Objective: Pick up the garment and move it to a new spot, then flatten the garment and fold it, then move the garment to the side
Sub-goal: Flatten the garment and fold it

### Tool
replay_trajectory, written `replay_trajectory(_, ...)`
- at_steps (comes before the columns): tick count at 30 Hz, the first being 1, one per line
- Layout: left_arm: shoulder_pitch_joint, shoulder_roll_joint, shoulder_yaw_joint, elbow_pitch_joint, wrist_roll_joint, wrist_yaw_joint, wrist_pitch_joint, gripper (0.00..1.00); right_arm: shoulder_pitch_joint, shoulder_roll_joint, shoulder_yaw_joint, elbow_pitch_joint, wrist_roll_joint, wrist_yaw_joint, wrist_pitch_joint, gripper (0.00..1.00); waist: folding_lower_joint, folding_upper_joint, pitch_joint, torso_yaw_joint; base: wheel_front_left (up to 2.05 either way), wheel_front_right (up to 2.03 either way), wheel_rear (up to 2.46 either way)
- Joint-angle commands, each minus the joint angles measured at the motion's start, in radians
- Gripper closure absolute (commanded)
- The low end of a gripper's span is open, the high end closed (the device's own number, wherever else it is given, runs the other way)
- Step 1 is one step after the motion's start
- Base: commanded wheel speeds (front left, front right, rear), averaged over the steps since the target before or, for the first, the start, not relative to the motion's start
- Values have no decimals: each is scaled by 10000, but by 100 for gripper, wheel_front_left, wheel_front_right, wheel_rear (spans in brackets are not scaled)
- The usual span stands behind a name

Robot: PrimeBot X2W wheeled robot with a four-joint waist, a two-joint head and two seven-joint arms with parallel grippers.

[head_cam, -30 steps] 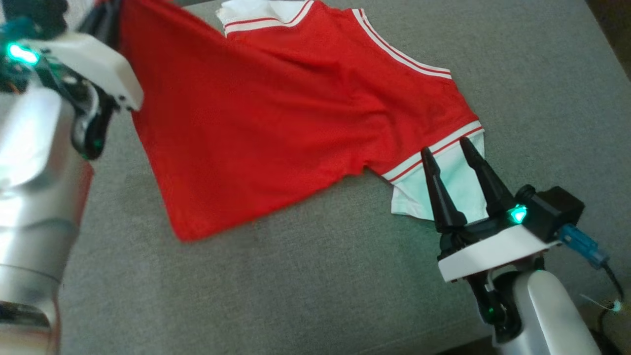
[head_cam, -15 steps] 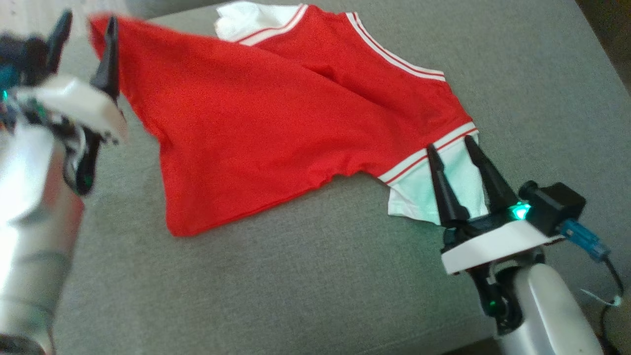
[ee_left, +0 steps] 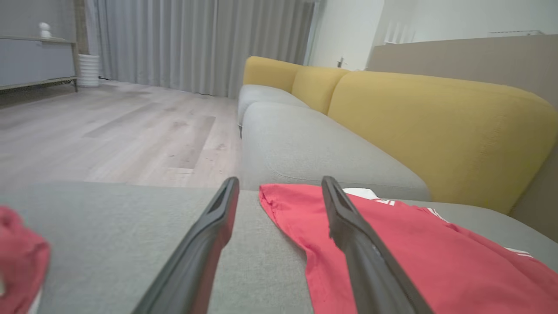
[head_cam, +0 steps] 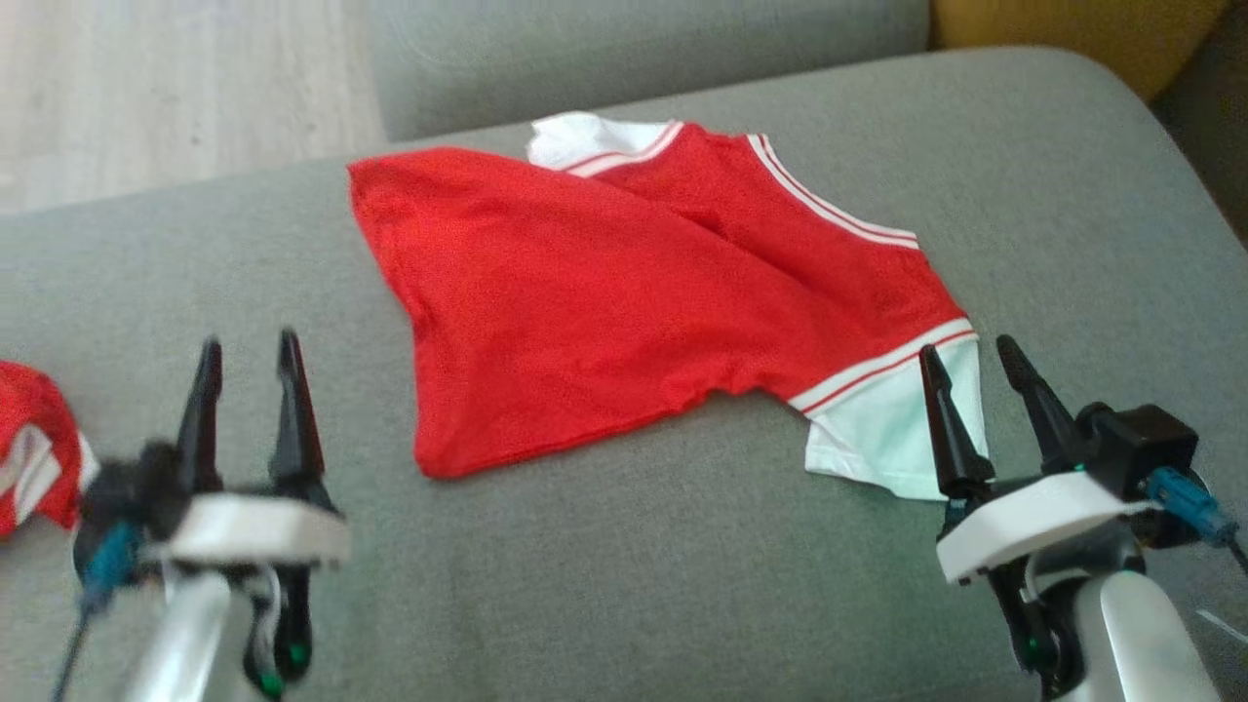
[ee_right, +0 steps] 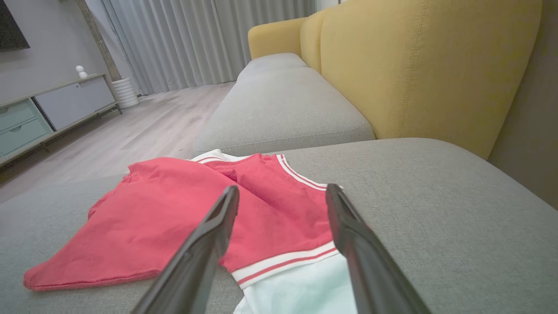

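Note:
The garment (head_cam: 624, 292) is a red shirt with white sleeves and striped trim, lying loosely spread on the grey sofa seat (head_cam: 604, 575). My left gripper (head_cam: 244, 356) stands open at the lower left, well short of the shirt's left hem, with nothing between its fingers. My right gripper (head_cam: 960, 356) is open at the lower right, its fingertips over the near white sleeve (head_cam: 892, 434). In the left wrist view the garment (ee_left: 392, 244) lies ahead to the right. In the right wrist view the garment (ee_right: 183, 222) spreads in front of the open fingers (ee_right: 209, 235).
Another red and white cloth (head_cam: 34, 448) lies at the left edge of the seat. Yellow back cushions (ee_right: 418, 65) rise behind the sofa. A second grey seat (ee_right: 279, 104) and wooden floor (head_cam: 166, 88) lie beyond the far edge.
My left gripper has let go of the shirt's hem and drawn back to the lower left. The lifted hem has dropped onto the seat. The head camera has shifted.

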State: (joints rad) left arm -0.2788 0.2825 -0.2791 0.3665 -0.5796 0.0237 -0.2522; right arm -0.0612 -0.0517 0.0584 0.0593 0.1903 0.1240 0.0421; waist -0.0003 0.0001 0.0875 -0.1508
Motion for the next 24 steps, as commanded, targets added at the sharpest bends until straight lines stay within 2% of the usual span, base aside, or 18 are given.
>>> replay_trajectory(1,173,95,579,-705,266,197,-90,0,-71,-147,185,-346,-99,67,73,0,3,-1,-341,222,0,0,0)
replay_trajectory(6,1950,-82,775,-1656,869,532,-93,0,241,-331,173,-270,-188,67,344,0,3,-1,-722,313,0,0,0)
replay_trajectory(11,2883,-208,1039,-2356,977,806,-94,0,390,-440,187,-206,-175,67,420,0,3,-1,-835,377,0,0,0)
replay_trajectory(17,3055,-114,888,-2725,1168,905,43,0,389,-449,219,-175,-131,67,451,0,3,-1,-821,399,0,0,0)
replay_trajectory(24,2870,-272,541,-2898,1200,900,307,0,330,-427,216,-239,-160,67,536,0,3,-1,-660,360,0,0,0)
